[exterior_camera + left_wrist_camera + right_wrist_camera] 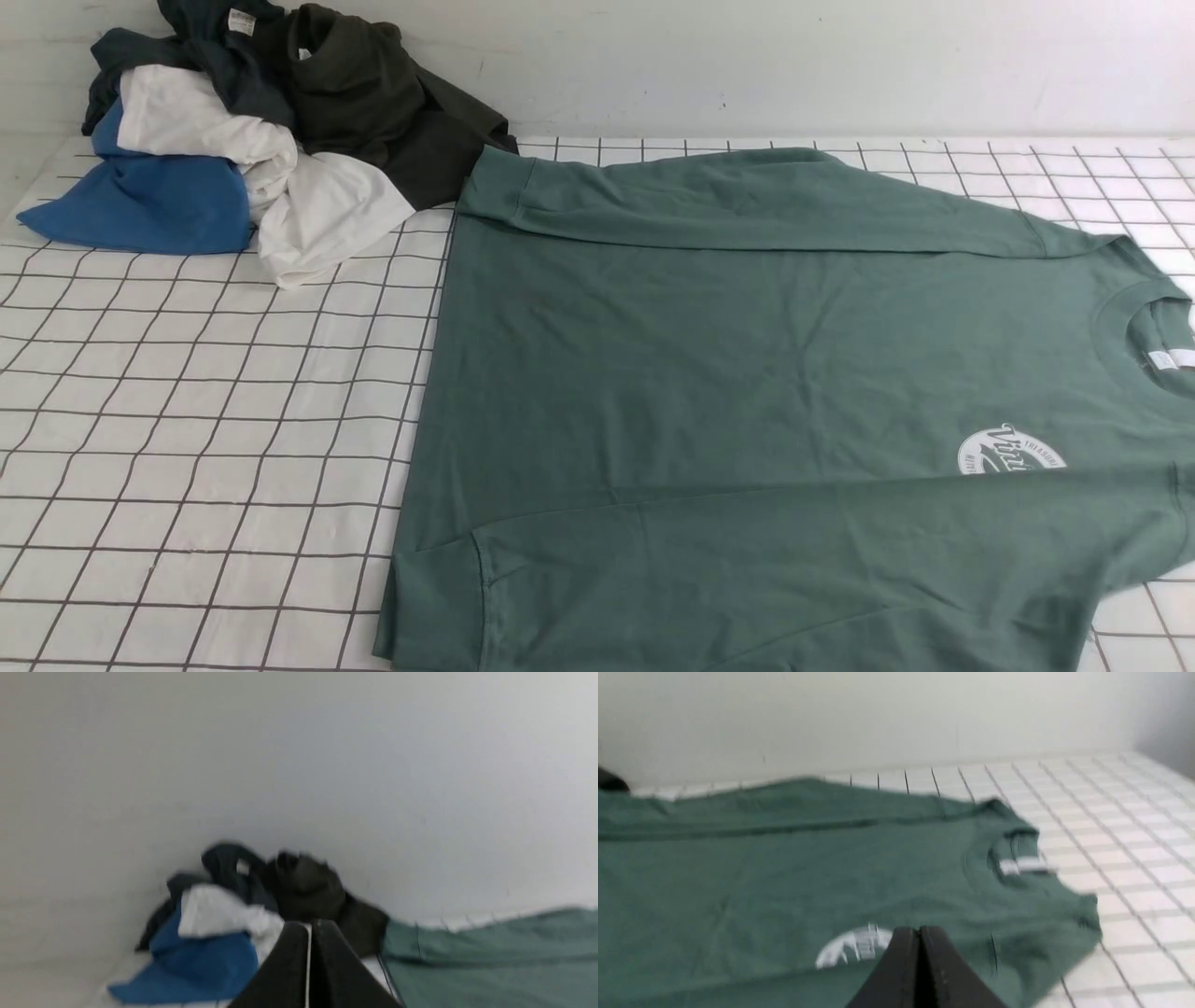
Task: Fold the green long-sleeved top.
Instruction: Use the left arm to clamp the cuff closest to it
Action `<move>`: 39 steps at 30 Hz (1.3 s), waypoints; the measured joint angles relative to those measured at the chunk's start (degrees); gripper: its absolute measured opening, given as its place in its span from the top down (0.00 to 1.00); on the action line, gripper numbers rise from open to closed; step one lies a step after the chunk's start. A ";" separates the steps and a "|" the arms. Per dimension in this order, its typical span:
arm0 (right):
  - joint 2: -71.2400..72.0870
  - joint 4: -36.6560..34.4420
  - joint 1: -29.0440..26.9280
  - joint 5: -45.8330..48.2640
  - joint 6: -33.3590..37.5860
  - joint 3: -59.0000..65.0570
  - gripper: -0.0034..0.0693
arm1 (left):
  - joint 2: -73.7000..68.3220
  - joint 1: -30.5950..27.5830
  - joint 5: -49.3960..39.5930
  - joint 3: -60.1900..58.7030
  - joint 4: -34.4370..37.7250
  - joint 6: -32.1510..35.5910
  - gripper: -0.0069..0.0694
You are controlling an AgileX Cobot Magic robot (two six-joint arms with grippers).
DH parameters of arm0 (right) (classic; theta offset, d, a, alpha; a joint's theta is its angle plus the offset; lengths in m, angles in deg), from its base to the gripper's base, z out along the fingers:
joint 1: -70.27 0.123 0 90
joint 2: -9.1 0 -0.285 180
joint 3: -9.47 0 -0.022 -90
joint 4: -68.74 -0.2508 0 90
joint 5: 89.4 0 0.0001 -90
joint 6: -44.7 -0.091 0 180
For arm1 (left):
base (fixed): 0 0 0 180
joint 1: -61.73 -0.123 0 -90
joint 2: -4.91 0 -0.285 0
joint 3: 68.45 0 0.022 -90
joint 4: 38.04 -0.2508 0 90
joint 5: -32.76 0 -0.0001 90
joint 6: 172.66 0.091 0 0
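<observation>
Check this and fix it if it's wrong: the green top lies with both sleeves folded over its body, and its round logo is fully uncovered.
The logo is not fully uncovered: the front view shows the near sleeve hiding its lower part. Both sleeves are indeed folded over the green top's body.

The type of premises cannot be determined; a home, a shop and a lab are all consistent with what is visible. Observed: a plain, smooth off-white wall (794,65), bearing faint marks, stands directly behind a flat white work surface printed with a black square grid (159,373). A loose heap of crumpled dark, white and blue fabric garments (215,131) lies against the wall.
</observation>
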 joint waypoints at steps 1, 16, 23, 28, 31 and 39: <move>0.00 0.00 0.00 -0.81 0.00 0.00 0.97 | 0.00 0.00 0.52 0.00 0.00 0.01 0.92; 0.00 0.92 0.00 -45.40 -0.80 -1.45 0.97 | -6.72 0.00 20.87 11.68 -4.74 -17.08 0.92; -7.04 0.66 0.00 -26.39 -2.92 -16.29 0.97 | -30.25 0.00 2.01 25.49 -16.53 -20.74 0.92; -18.95 0.66 -0.20 -4.57 -2.48 -25.99 0.97 | -50.48 0.00 4.69 26.17 -18.33 -28.17 0.92; -25.13 0.66 -0.20 -0.04 -2.48 -26.79 0.97 | -57.34 0.00 5.18 26.26 -18.33 -31.96 0.92; -49.70 -3.95 4.97 23.06 2.40 -33.71 0.97 | -71.98 15.33 -11.69 31.16 -54.49 -71.82 0.92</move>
